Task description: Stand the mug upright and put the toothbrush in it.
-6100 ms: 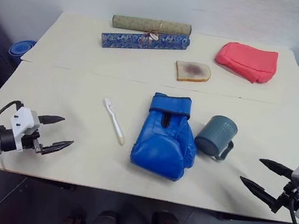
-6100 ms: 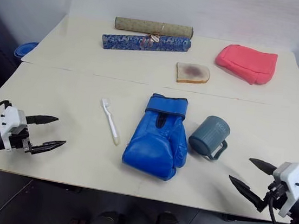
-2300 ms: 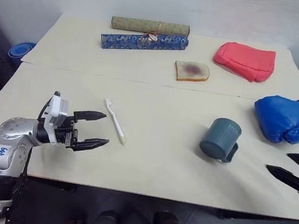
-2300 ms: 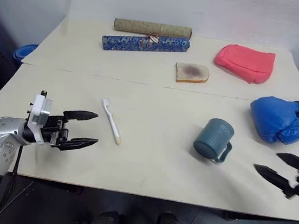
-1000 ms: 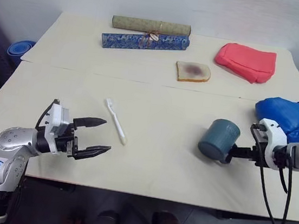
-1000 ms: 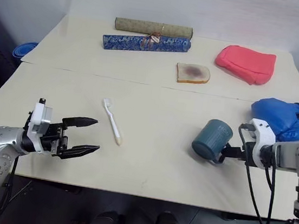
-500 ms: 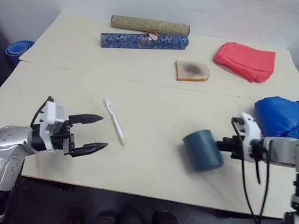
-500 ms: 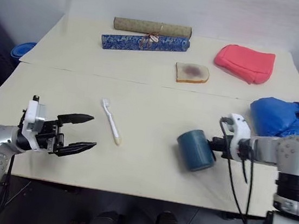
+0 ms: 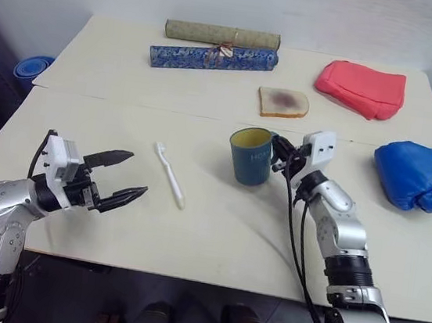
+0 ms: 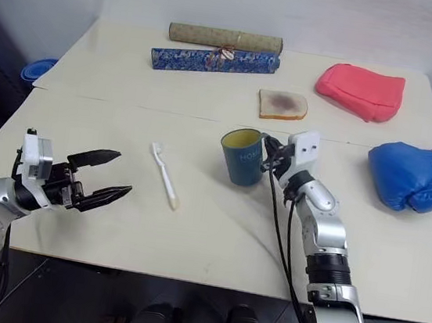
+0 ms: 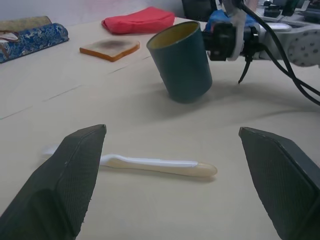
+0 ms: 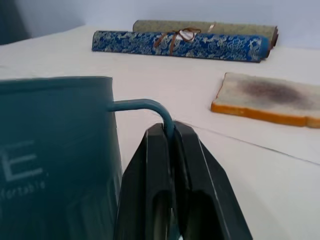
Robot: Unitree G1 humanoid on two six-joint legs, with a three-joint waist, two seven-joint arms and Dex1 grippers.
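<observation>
2 things matter here: the mug (image 9: 251,155) and the toothbrush (image 9: 169,174). The right claw (image 12: 169,135) is clamped on the mug's handle (image 12: 142,107), holding it mouth-up but slightly tilted, near the middle of the counter (image 9: 215,232). Whether its base touches the counter is unclear. To finish this step well, level the mug, lower it until the base sits flat, then release gently so it does not tip. The toothbrush lies flat on the counter, well left of the mug. The left claw (image 9: 116,176), jaws spread wide and empty, hovers beside the toothbrush.
</observation>
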